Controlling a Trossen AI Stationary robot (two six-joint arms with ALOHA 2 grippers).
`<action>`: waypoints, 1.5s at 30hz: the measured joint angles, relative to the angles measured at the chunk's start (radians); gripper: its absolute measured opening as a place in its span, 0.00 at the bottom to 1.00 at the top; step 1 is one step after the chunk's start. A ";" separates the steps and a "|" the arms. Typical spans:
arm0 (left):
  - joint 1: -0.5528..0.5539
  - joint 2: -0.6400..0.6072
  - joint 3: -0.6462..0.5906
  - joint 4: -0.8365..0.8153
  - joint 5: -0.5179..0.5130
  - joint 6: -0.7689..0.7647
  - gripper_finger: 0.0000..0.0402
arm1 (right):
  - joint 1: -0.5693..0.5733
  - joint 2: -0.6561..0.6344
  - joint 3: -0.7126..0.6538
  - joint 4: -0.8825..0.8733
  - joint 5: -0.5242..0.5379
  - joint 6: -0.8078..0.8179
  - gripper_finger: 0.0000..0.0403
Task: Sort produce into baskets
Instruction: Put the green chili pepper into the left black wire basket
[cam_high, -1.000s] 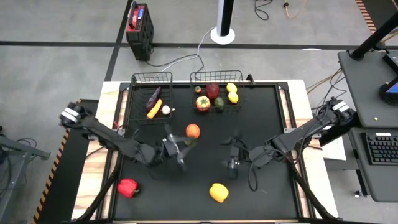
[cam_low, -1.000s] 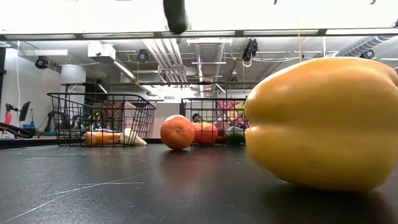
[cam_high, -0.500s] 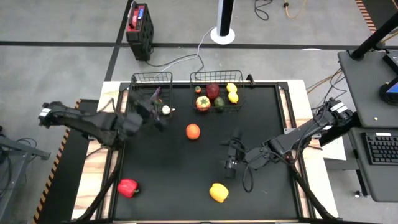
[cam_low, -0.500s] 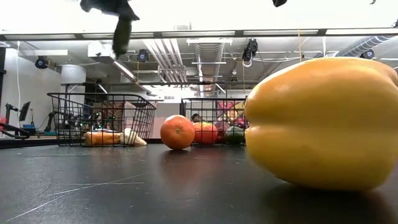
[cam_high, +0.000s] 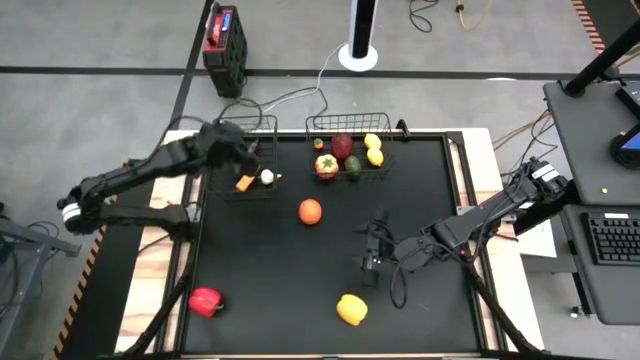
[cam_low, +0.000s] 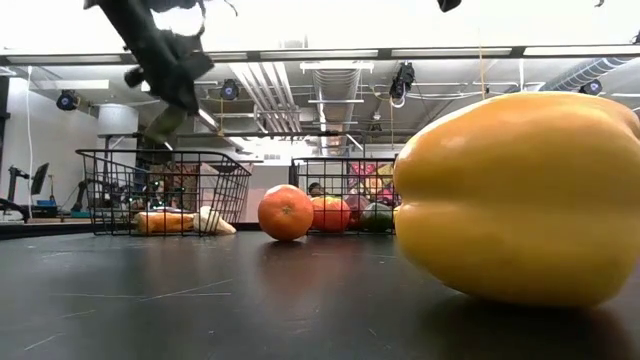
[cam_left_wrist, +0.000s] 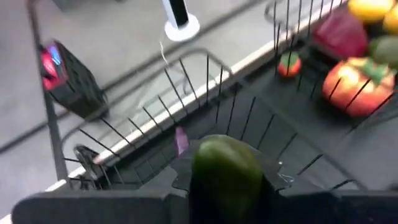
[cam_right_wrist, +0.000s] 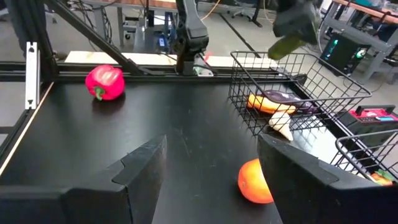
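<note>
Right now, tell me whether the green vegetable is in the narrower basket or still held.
Held. The left tool grips the green vegetable above the narrower basket; it has not dropped inside.

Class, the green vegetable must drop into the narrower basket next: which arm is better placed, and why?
Left. The left gripper already holds the green vegetable above the narrower basket. The right gripper waits open, mid-table.

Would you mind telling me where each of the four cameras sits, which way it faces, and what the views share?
High view: overhead, straight down; both arms, left gripper over the narrower basket.
Low view: table height, facing the baskets past the yellow pepper; left arm above.
Left wrist view: above that basket, own fingers gripping a green vegetable.
Right wrist view: past the open right gripper toward the orange.
Shared: the orange shows in high, low and right wrist views.
</note>
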 joint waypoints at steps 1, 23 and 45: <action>0.041 0.015 0.001 0.002 0.048 0.025 0.16 | 0.000 0.000 0.000 0.000 0.000 0.000 0.61; 0.264 0.345 0.000 0.027 0.149 0.141 0.16 | -0.011 0.001 -0.006 -0.005 0.000 -0.009 0.62; 0.264 0.462 0.035 0.046 0.138 0.155 0.36 | -0.012 0.001 -0.006 -0.031 -0.001 0.025 0.70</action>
